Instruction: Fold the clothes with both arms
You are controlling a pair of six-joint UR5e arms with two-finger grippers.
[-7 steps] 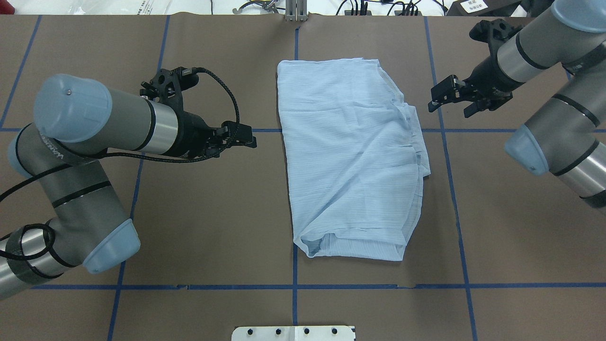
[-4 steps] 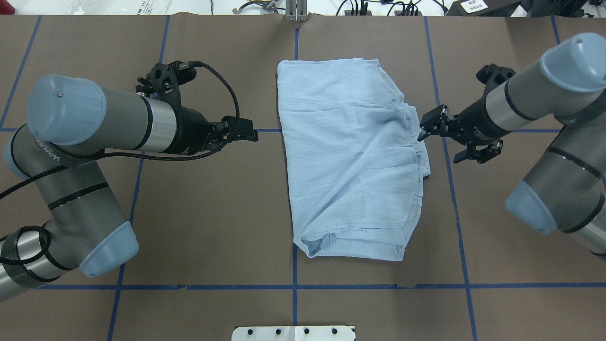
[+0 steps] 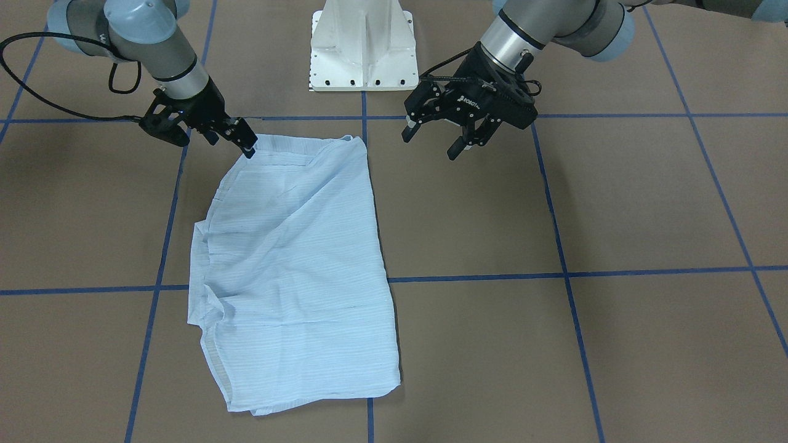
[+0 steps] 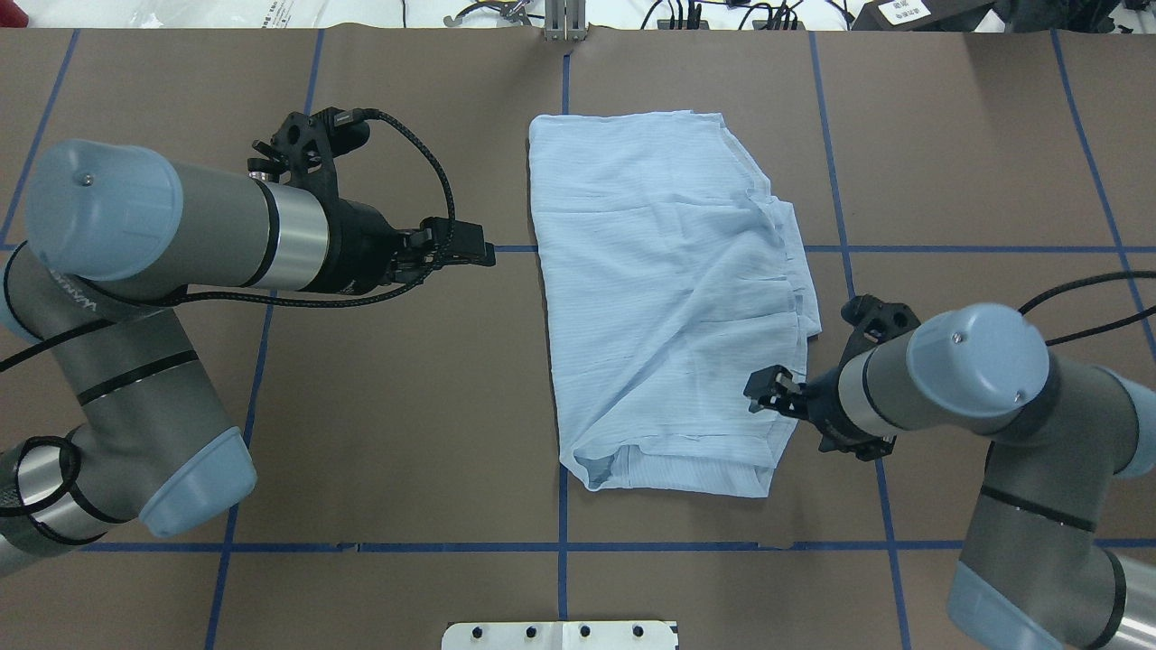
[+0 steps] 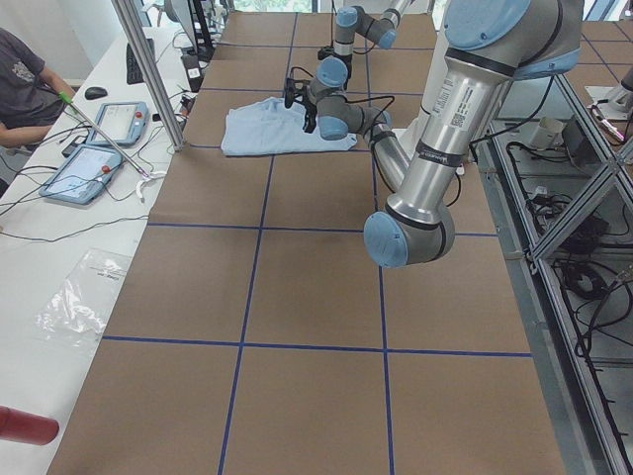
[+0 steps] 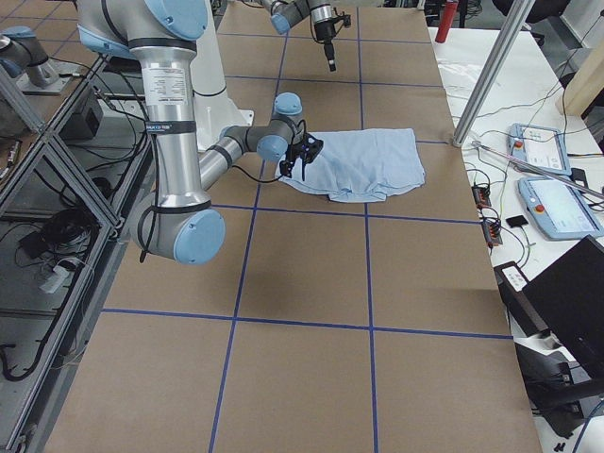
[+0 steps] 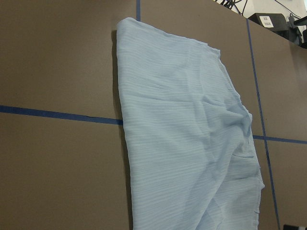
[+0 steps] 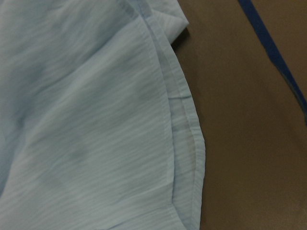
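Barely shifted since a moment ago, our left tool (image 4: 477,254) hangs with its jaws spread and empty, near the shirt's left edge but apart from it. We see the shirt (image 4: 659,307) lying as before, folded flat in the middle of the brown counter (image 4: 361,433) between the arms. Our right tool (image 3: 206,140) has swung from the middle of the shirt's right edge back toward the robot's side, jaws parted and gripping nothing, one fingertip (image 3: 249,147) at the hem by the near right corner.
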